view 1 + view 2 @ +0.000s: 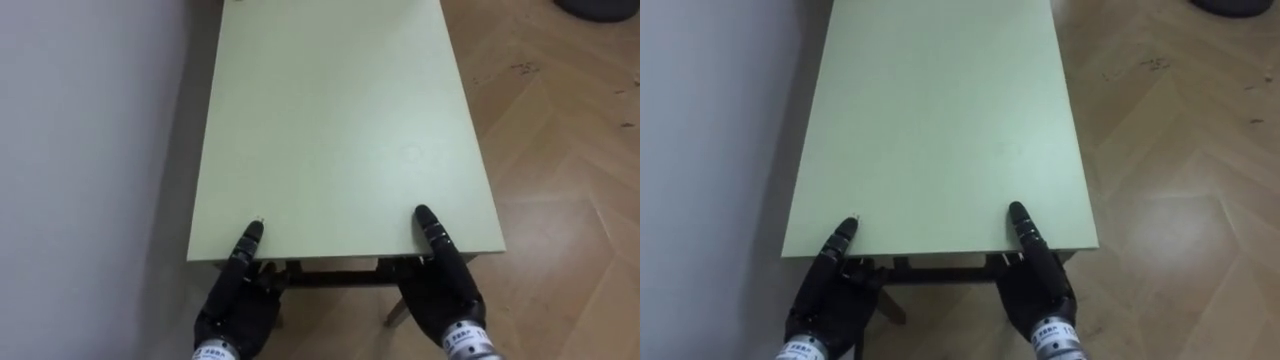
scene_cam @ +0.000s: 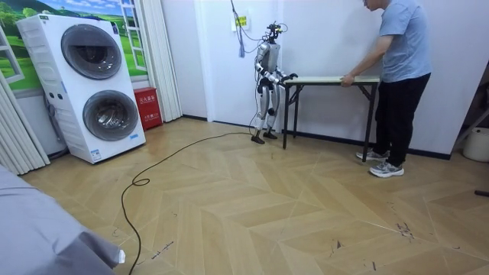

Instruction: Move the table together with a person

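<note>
I grasp the near edge of the pale green table (image 1: 340, 120) with both hands. My left hand (image 1: 233, 305) and right hand (image 1: 440, 290) each pinch it, thumb on top and the other fingers tucked under. Beyond my fingers, at the far end, a person (image 2: 397, 69) holds the table too. A white wall (image 1: 80, 150) runs just left of my left thumb. The print on my wrists is too small to read.

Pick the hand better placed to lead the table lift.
Right, narrowly. Both hands sit at the near edge of the table, but the right hand reaches further onto it and has open floor beside it; the left hand is close to the wall.
</note>
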`<state>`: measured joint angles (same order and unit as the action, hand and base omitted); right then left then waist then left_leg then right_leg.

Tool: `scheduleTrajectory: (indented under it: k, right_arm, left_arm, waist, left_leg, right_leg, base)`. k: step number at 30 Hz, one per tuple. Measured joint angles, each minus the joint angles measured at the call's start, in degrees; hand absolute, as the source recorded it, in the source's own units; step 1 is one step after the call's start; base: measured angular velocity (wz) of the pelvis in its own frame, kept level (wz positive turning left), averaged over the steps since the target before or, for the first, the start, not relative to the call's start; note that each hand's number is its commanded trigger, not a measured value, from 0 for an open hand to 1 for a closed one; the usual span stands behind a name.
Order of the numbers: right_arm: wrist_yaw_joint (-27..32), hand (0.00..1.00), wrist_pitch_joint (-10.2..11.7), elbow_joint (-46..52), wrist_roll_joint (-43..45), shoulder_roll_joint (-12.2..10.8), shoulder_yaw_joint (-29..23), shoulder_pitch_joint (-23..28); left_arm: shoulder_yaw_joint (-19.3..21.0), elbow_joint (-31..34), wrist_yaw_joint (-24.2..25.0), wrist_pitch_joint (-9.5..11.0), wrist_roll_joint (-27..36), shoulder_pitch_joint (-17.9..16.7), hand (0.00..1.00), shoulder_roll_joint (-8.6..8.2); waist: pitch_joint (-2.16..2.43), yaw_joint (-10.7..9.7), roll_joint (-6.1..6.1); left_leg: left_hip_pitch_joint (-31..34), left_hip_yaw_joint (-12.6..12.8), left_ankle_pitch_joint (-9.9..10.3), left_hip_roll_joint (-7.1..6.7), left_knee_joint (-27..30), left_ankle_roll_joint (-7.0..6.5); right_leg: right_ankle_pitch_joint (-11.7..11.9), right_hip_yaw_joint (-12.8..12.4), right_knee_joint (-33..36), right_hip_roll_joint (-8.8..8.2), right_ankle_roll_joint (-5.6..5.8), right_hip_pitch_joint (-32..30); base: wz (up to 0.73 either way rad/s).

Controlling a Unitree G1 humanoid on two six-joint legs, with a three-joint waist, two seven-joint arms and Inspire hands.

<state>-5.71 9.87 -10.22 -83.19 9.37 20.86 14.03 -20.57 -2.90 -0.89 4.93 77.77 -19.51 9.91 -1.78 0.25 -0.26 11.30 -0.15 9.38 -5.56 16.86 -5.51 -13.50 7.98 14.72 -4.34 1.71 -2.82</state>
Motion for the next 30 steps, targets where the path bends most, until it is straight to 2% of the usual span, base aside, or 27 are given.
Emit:
scheduleTrajectory:
  k: [1, 2, 6, 10, 12, 14, 19, 23, 30]
  right_arm:
    - [0.0, 0.88, 0.11, 0.0, 0.0, 0.0, 0.08, 0.08]
    - [0.0, 1.0, 0.1, 0.0, 0.0, 0.0, 0.14, 0.12]
    - [0.0, 1.0, 0.08, -0.34, 0.02, -0.3, 0.24, 1.02]
    - [-0.05, 1.0, 0.12, -0.64, -0.06, -0.58, 0.09, 1.8]
    - [-0.36, 1.0, 0.11, -1.32, -0.09, -0.47, 0.04, 2.03]
    - [-1.08, 1.0, 0.11, -2.34, 0.02, -0.75, 0.04, 1.82]
    - [-1.26, 1.0, 0.07, -2.59, -0.13, -0.75, 0.08, 1.69]
    - [-1.26, 1.0, 0.06, -3.08, -0.52, -0.83, 0.07, 1.82]
    - [-1.26, 1.0, 0.04, -4.41, -0.24, -0.81, 0.07, 0.67]
  left_arm:
    - [-0.02, 0.0, -0.03, 0.0, 0.0, 0.0, 1.0, 0.08]
    - [-0.03, 0.0, -0.05, 0.0, 0.0, 0.0, 1.0, 0.08]
    - [-0.34, -0.75, -0.06, -0.03, -0.39, -0.14, 1.0, 0.08]
    - [-0.43, -1.28, -0.15, -0.4, -0.88, -0.31, 1.0, -0.1]
    - [-1.03, -1.44, -0.16, -0.42, -0.92, -0.62, 1.0, -0.14]
    - [-1.07, -1.78, -0.12, -0.34, -0.92, -0.75, 1.0, -0.06]
    - [-0.93, -2.01, -0.13, -0.37, -1.34, -0.79, 1.0, -0.3]
    - [-1.14, -2.89, -0.02, -0.35, -1.34, -0.52, 1.0, -0.34]
    - [-1.21, -5.19, 1.69, -0.23, -1.38, 0.95, 1.0, -0.7]
  waist:
    - [0.0, -0.05, -0.01]
    - [0.0, -0.07, -0.01]
    - [-0.02, 0.13, -0.05]
    - [-0.04, 0.11, -0.13]
    - [-0.05, 0.19, -0.08]
    - [-0.05, 0.24, -0.15]
    - [-0.04, 0.04, -0.03]
    - [-0.04, -0.01, -0.03]
    - [-0.02, 0.27, -0.07]
  left_leg:
    - [-0.1, 0.0, 0.0, -0.07, -0.26, 0.0]
    - [-0.13, 0.11, -0.01, -0.09, -0.44, -0.01]
    - [-1.72, -0.03, -0.01, -0.15, -1.68, -0.03]
    - [-2.67, 1.03, -0.02, -0.16, -2.44, -0.03]
    - [-3.55, -0.1, -0.02, 0.04, -2.46, -0.03]
    - [-3.91, -1.28, 0.01, -0.08, -2.46, 0.01]
    - [-4.27, 1.8, 0.02, 0.42, -3.32, 0.01]
    - [-4.84, 2.06, 0.02, 0.22, -3.56, 0.01]
    - [-5.06, 4.41, 0.03, 0.5, -4.09, -0.01]
  right_leg:
    - [0.05, -0.07, -0.03, -0.02, 0.02, -0.02]
    - [0.13, -0.07, -0.04, -0.07, 0.06, -0.09]
    - [0.18, -0.16, -0.14, -0.18, 0.07, 0.54]
    - [0.32, -0.07, -1.12, -0.18, 0.16, 2.1]
    - [0.25, -0.19, -0.17, -0.06, 0.21, 1.79]
    - [0.62, -1.85, -2.76, 0.35, -0.09, 1.93]
    - [0.89, -1.89, -3.1, 0.71, -0.27, 2.98]
    - [0.89, -1.95, -3.04, 0.51, -0.26, 3.18]
    - [0.9, -2.78, -3.0, 0.52, -0.25, 2.96]
  base:
    - [0.0]
    - [0.0]
    - [0.03]
    - [0.08]
    - [-0.03]
    - [-0.06]
    - [0.03]
    - [0.01]
    - [-0.03]
